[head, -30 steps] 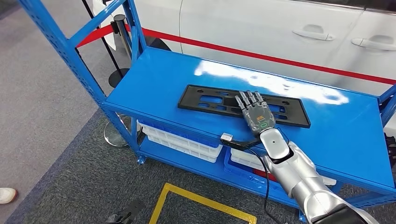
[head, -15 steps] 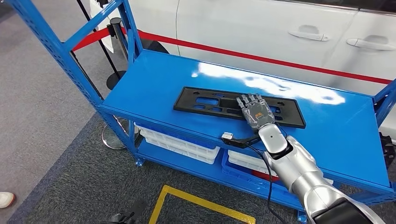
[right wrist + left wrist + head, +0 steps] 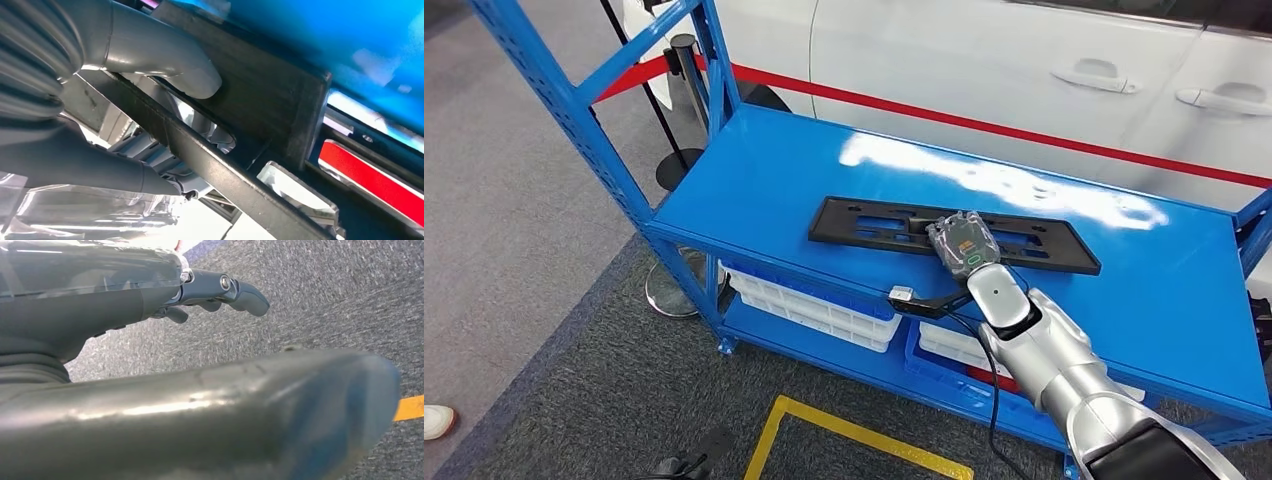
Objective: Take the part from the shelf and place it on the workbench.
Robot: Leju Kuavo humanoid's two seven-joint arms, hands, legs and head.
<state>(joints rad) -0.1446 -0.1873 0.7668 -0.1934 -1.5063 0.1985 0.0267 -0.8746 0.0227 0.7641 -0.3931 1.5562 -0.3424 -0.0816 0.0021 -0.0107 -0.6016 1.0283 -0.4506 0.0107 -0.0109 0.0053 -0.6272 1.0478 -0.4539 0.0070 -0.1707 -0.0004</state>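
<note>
Hanging low over grey carpet (image 3: 310, 295) beside a yellow floor line (image 3: 410, 407): left robot hand (image 3: 150, 295), fingers slightly bent, nothing held. On the floor in the head view, a yellow outlined square (image 3: 864, 440) just before the blue shelf (image 3: 754, 170). Under the top level, white bins (image 3: 809, 305) on the lower level. Reaching over the near edge of the shelf top: right robot hand (image 3: 962, 243), closed around the near long edge of the black plate (image 3: 864, 222), thumb (image 3: 165, 55) pressed on one face, fingers wrapped behind. Plate lying lengthwise mid-shelf, parallel to the near edge. Beyond the far edge, a red barrier tape (image 3: 1024, 130) and a white car (image 3: 1024, 60).
</note>
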